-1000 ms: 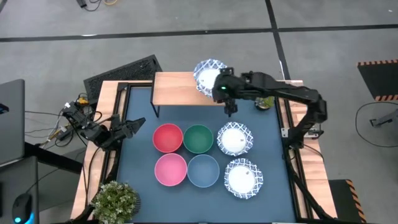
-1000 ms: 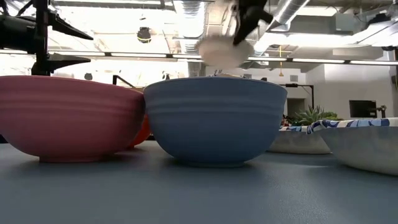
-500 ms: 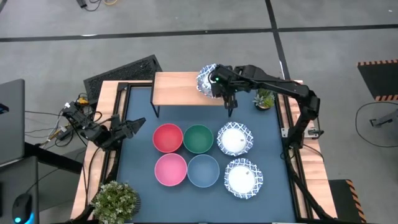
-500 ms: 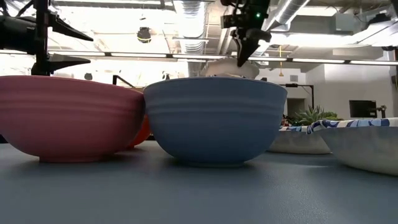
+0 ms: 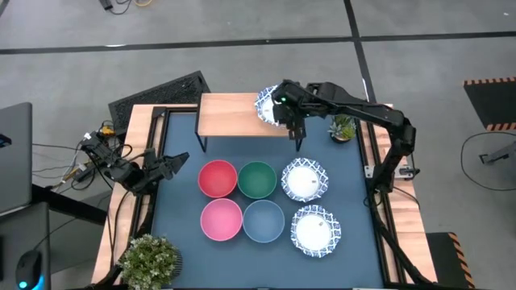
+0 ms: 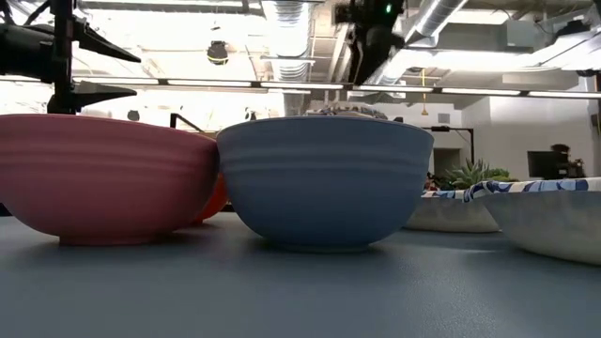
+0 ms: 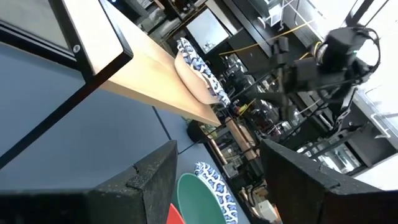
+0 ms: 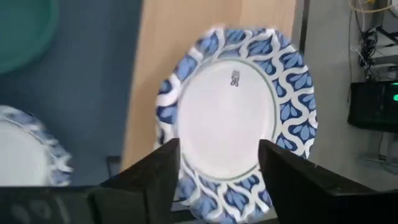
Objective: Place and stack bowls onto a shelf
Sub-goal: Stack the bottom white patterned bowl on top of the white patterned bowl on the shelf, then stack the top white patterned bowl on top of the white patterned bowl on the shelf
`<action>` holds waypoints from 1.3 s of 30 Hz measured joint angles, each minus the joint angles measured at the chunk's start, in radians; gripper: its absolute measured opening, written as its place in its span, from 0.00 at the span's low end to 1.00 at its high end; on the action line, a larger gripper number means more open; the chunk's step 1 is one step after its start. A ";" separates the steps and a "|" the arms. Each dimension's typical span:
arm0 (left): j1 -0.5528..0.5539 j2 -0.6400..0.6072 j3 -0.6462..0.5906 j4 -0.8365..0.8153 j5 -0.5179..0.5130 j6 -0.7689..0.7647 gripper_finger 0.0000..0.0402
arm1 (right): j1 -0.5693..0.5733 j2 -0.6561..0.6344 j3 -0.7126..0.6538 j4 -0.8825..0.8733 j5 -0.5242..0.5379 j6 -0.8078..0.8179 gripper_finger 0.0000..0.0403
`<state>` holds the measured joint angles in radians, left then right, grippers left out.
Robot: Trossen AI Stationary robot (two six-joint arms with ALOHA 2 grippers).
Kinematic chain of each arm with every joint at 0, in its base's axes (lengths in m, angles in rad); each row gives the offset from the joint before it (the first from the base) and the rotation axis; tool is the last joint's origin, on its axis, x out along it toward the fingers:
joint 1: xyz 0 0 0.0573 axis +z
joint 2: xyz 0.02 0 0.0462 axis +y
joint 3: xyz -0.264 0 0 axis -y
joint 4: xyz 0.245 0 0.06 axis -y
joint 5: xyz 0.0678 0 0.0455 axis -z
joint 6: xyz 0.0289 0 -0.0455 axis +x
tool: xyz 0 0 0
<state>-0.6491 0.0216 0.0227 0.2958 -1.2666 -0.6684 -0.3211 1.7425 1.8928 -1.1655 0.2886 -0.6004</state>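
A white bowl with a blue-patterned rim [image 8: 233,118] rests base down on the right end of the wooden shelf [image 5: 230,115]. My right gripper [image 8: 217,180] hovers open just above that bowl [image 5: 268,103], touching nothing. On the blue mat stand the red [image 5: 217,178], green [image 5: 257,179], pink [image 5: 221,219] and light blue [image 5: 263,221] bowls, and two white patterned ones [image 5: 304,179] [image 5: 316,229]. My left gripper [image 5: 173,161] waits open at the table's left edge.
A potted plant [image 5: 149,258] stands at the near left corner and a small plant [image 5: 343,127] right of the shelf. The left part of the shelf top is bare wood. A laptop [image 5: 14,157] sits off the table's left.
My right gripper has brought the white patterned bowl down onto the shelf's right end, opened and let go, then risen a little. The bowl, lifted clear a second ago, now sits on the shelf top.
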 joint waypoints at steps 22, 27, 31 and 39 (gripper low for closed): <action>0.000 0.000 0.000 -0.023 0.171 -0.035 0.53 | 0.538 -0.188 -0.394 -0.027 -0.106 1.099 0.64; 0.000 0.000 0.000 -0.017 0.173 -0.036 0.53 | 0.599 -0.124 -0.524 0.113 -0.105 1.160 0.64; 0.000 0.000 0.000 -0.018 0.166 -0.036 0.53 | 0.600 -0.038 -0.542 0.154 -0.107 1.145 0.64; 0.000 0.000 0.000 -0.036 0.172 -0.052 0.53 | 0.566 0.115 -0.541 0.185 -0.112 1.050 0.64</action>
<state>-0.6491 0.0216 0.0227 0.2598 -1.0950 -0.7203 0.2447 1.8575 1.3513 -0.9801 0.1762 0.4501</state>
